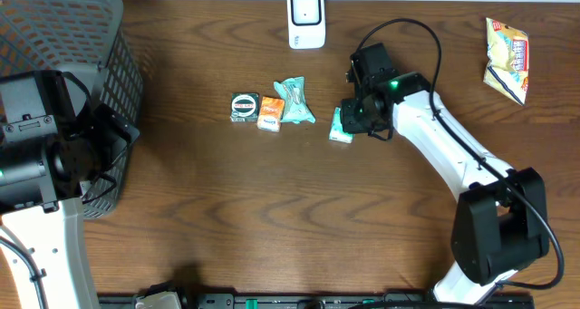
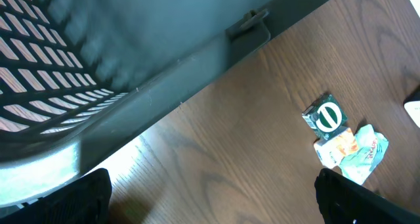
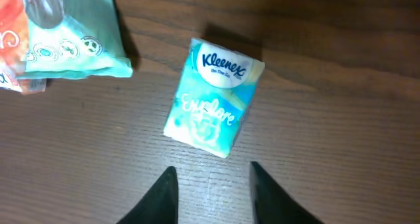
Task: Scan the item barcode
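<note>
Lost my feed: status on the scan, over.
Left gripper open by basket. Right gripper open, empty, over Kleenex pack on table. Nothing between it and scanner.

Overhead: fixed above, facing straight down, far enough back to take in the whole surface [image 1: 272, 218] and both arms.

Left wrist: raised beside the basket [image 2: 131, 73], facing obliquely across the surface toward the green-label packet [image 2: 326, 116], at middle distance.

Right wrist: close, facing down on the Kleenex pack [image 3: 213, 99], with its own fingers [image 3: 167, 198] at the bottom edge.

All 3 views show the teal pouch [image 3: 72, 33]. Overhead and right wrist share the Kleenex pack.
</note>
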Tool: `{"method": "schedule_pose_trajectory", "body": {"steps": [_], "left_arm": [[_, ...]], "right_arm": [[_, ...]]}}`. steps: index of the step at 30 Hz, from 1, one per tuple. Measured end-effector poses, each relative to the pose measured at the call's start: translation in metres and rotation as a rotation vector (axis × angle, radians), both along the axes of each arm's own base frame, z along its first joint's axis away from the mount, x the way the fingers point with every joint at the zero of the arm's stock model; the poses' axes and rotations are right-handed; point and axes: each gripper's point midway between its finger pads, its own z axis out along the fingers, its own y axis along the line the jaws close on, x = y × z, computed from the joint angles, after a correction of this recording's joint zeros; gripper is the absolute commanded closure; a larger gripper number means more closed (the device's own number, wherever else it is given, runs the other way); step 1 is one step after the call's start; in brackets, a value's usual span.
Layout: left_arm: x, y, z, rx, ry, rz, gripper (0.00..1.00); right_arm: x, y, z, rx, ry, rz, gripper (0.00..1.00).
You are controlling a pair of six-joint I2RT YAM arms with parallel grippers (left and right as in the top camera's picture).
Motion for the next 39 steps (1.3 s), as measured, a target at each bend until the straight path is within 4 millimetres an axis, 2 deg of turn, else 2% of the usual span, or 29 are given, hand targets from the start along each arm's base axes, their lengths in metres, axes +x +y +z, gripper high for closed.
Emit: {"method": "schedule_pose_trajectory", "body": {"steps": [1, 3, 4, 6, 7, 11, 13, 14, 15, 16, 17, 20, 23, 29, 39], "left_arm": [[0.000, 0.000, 0.000, 0.000, 0.000, 0.000, 0.02], [0.000, 0.000, 0.000, 0.000, 0.000, 0.000, 0.03], [0.000, 0.000, 0.000, 0.000, 0.000, 0.000, 0.02], [0.000, 0.000, 0.000, 0.000, 0.000, 0.000, 0.03], [0.000, 0.000, 0.000, 0.000, 0.000, 0.000, 0.02], [0.000, 0.000, 0.000, 0.000, 0.000, 0.000, 0.02], [0.000, 0.000, 0.000, 0.000, 0.000, 0.000, 0.02], [0.000, 0.000, 0.000, 0.000, 0.000, 0.000, 0.02], [0.000, 0.000, 0.000, 0.000, 0.000, 0.000, 0.02], [0.000, 0.000, 0.000, 0.000, 0.000, 0.000, 0.02], [0.000, 0.000, 0.000, 0.000, 0.000, 0.000, 0.02], [0.000, 0.000, 0.000, 0.000, 0.000, 0.000, 0.02], [0.000, 0.000, 0.000, 0.000, 0.000, 0.000, 0.03], [0.000, 0.000, 0.000, 0.000, 0.000, 0.000, 0.02], [0.000, 0.000, 0.000, 0.000, 0.000, 0.000, 0.02]], "right_arm": [[0.000, -0.001, 0.000, -0.004, -0.001, 0.000, 0.59], [0.000, -0.004, -0.001, -0.020, -0.001, -0.012, 0.55], [0.000, -0.008, -0.002, -0.040, 0.000, -0.027, 0.55], [0.002, -0.015, -0.002, -0.058, -0.002, -0.063, 0.61], [0.006, -0.020, -0.001, -0.058, -0.013, -0.089, 0.60], [0.019, -0.029, -0.001, -0.040, -0.051, -0.138, 0.42], [0.024, -0.035, -0.005, -0.028, -0.068, -0.157, 0.26], [0.025, -0.039, -0.009, -0.007, -0.064, -0.172, 0.14], [0.024, -0.041, -0.012, 0.003, -0.055, -0.177, 0.12], [0.022, -0.044, -0.016, 0.029, -0.035, -0.185, 0.03], [0.020, -0.046, -0.019, 0.049, -0.015, -0.194, 0.01], [0.012, -0.050, -0.028, 0.116, 0.036, -0.206, 0.01], [0.004, -0.043, -0.031, 0.154, 0.071, -0.194, 0.01], [0.003, -0.032, -0.028, 0.216, 0.084, -0.172, 0.01], [0.006, -0.029, -0.026, 0.217, 0.067, -0.162, 0.01]]}}
